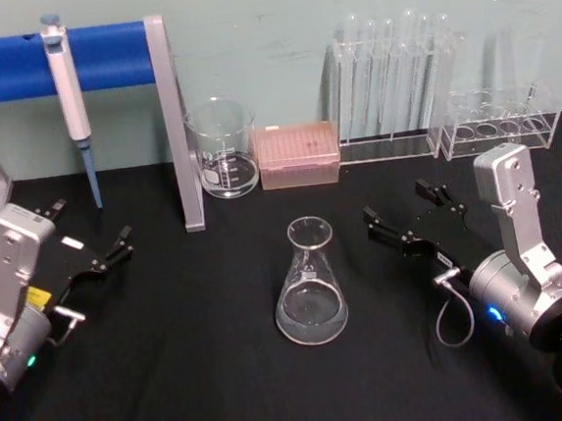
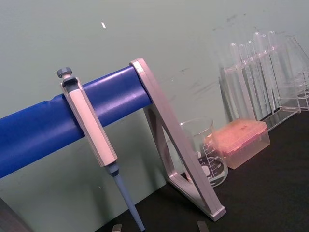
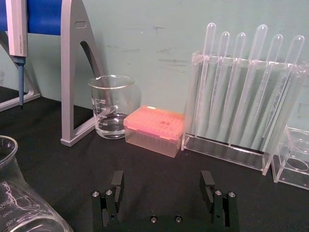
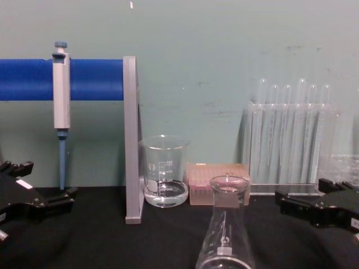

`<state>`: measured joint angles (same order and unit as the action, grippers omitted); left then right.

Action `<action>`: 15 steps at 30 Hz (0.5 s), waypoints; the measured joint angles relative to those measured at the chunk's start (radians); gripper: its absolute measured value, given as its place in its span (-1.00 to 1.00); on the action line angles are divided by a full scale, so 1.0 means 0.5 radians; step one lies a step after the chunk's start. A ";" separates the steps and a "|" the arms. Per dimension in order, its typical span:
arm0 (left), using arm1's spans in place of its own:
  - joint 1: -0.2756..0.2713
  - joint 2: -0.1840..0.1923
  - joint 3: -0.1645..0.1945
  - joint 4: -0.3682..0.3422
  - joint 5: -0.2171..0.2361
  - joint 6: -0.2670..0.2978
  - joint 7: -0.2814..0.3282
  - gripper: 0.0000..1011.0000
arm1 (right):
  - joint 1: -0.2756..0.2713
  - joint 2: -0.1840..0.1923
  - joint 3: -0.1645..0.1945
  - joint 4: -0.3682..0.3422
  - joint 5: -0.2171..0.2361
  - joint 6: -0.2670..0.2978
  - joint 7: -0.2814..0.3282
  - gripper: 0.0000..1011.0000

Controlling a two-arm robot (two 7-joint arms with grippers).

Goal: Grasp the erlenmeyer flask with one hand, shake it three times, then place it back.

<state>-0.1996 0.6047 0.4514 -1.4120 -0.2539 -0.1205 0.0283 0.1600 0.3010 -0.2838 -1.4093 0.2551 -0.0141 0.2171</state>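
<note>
Right pincer [image 1: 415,220] low over the counter [image 1: 177,377], fingers spread wide, nothing between them. From its wrist camera I see both fingertips [image 3: 117,180] parted with bare black cloth in the gap. It points toward the back row, with the erlenmeyer flask [image 1: 309,284] just off to its inner side. I read that as a ready pose: jaws already apart so the neck can be taken without a separate opening move.

Left pincer [image 1: 96,256] also open and empty, resting near the counter's left edge, well apart from the flask. Judging by the spacing, either arm could take the job, but the right sits nearer (my guess for the working arm).

Flask stands upright in the middle of the counter, between the two arms and in front of the back row, touching nothing else. Clear glass, wide round base tapering to a narrow neck with a flared rim, small white printed label low on the cone in the chest view. A shallow pool of clear liquid in the bottom, which should slosh but seems unlikely to spill through that neck.

Behind it: a glass beaker [image 1: 222,147], a pink tip box [image 1: 298,155], then a clear rack of test tubes [image 1: 395,87]. A pipette [image 1: 70,101] hangs on the blue bar stand [image 1: 110,56] at left. The open ground around the flask looks deliberate, leaving room to lift and shake.
</note>
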 joint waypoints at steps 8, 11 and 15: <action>0.000 0.000 0.000 0.000 0.000 0.000 0.000 0.98 | 0.000 0.000 0.000 0.000 0.000 0.000 0.000 0.98; 0.000 0.000 0.000 0.000 0.000 0.000 0.000 0.98 | 0.000 0.000 0.000 0.000 0.000 0.000 0.000 0.98; 0.000 0.000 0.000 0.000 0.000 0.000 0.000 0.98 | 0.000 0.000 0.000 0.000 0.000 0.000 0.000 0.98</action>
<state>-0.1995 0.6047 0.4514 -1.4120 -0.2539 -0.1205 0.0283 0.1600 0.3009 -0.2839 -1.4093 0.2551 -0.0141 0.2170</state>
